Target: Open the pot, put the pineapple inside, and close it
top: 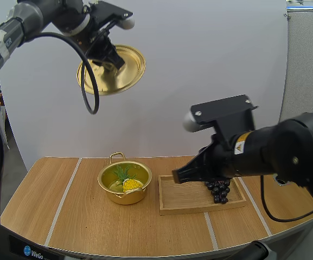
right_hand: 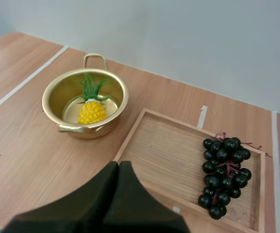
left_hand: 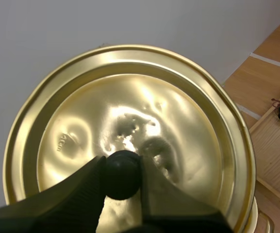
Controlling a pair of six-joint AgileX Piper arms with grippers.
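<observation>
A gold pot (top: 125,182) stands open on the table, and a yellow pineapple (top: 130,184) with green leaves lies inside it; the right wrist view has the same pot (right_hand: 85,103) and pineapple (right_hand: 92,111). High above the table's left side my left gripper (top: 114,59) holds the gold lid (top: 113,71) tilted in the air. In the left wrist view its fingertips pinch the lid's black knob (left_hand: 123,174) on the lid (left_hand: 125,131). My right gripper (top: 177,177) hovers over the wooden tray's near left corner, fingers together as one wedge (right_hand: 115,167), holding nothing.
A wooden tray (top: 189,201) lies right of the pot with a bunch of dark grapes (top: 218,191) at its right end, the same grapes (right_hand: 224,170) beyond my right fingers in the wrist view. Pale lines cross the wooden table (top: 64,211).
</observation>
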